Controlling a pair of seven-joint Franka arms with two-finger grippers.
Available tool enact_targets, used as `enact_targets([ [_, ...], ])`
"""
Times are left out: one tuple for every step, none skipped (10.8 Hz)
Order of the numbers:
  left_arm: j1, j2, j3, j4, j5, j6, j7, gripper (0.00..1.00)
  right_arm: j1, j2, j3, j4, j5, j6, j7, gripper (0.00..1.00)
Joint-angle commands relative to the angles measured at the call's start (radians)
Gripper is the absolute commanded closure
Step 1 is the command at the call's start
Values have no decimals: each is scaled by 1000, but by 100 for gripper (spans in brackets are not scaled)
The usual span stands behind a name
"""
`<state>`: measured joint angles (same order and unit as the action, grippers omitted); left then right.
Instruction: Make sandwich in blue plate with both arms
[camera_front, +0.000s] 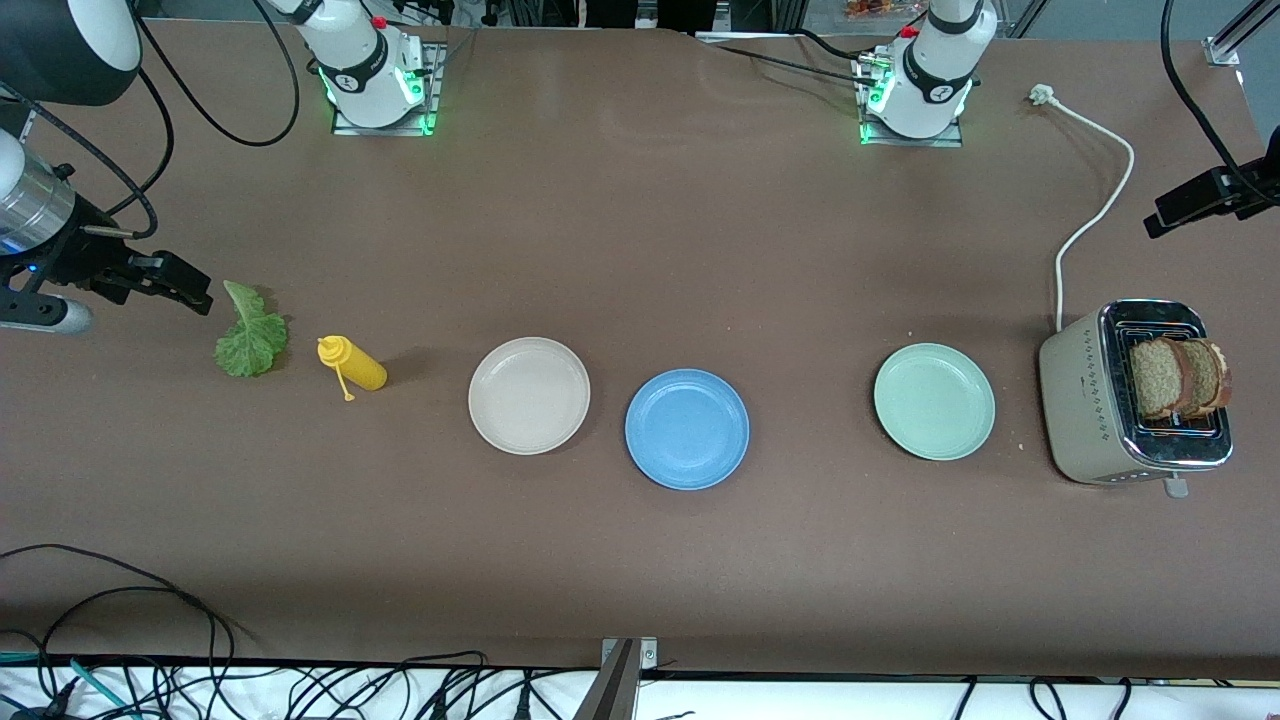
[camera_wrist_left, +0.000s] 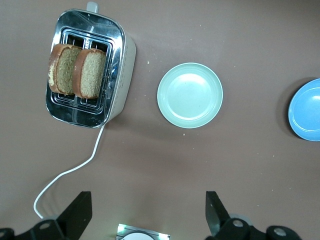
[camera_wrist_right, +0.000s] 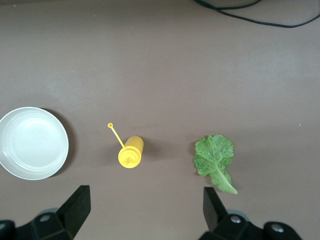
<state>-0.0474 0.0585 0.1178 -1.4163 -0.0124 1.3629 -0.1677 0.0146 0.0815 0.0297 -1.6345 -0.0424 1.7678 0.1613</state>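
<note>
Both arms are glossy white with black joint bands, red buttons and green-lit bases bolted onto metal plates; black cables trail off; each gripper carries matte black wedge-shaped fingers

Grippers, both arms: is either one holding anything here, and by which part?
Nothing is held. The left gripper is open above the table near the toaster; the right gripper is open near the lettuce leaf.

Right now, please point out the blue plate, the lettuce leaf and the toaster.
blue plate (camera_front: 687, 429): front view, bare centre of the plate.
lettuce leaf (camera_wrist_right: 214, 155): right wrist view, middle of the leaf.
toaster (camera_wrist_left: 124, 65): left wrist view, beige side wall.
</note>
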Motion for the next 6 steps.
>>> enact_targets([
  [3, 0, -3, 17, -11, -19, 19, 0, -2, -9, -1, 12, 7, -19, 1, 0],
  [0, 0, -3, 17, -9, -19, 17, 0, -4, -8, -1, 24, 10, -19, 4, 0],
  [0, 1, -3, 17, -9, -19, 16, 0, -4, -9, -1, 24, 12, -19, 4, 0],
  [0, 1, -1, 17, -9, -19, 16, 0, -4, -8, -2, 25, 12, -21, 3, 0],
  [0, 7, 0, 16, -3, -18, 22, 0, -4, -9, -2, 24, 12, -21, 3, 0],
  [-2, 12, -1, 16, 9, -13, 28, 0, -4, -9, -2, 25, 10, -22, 4, 0],
])
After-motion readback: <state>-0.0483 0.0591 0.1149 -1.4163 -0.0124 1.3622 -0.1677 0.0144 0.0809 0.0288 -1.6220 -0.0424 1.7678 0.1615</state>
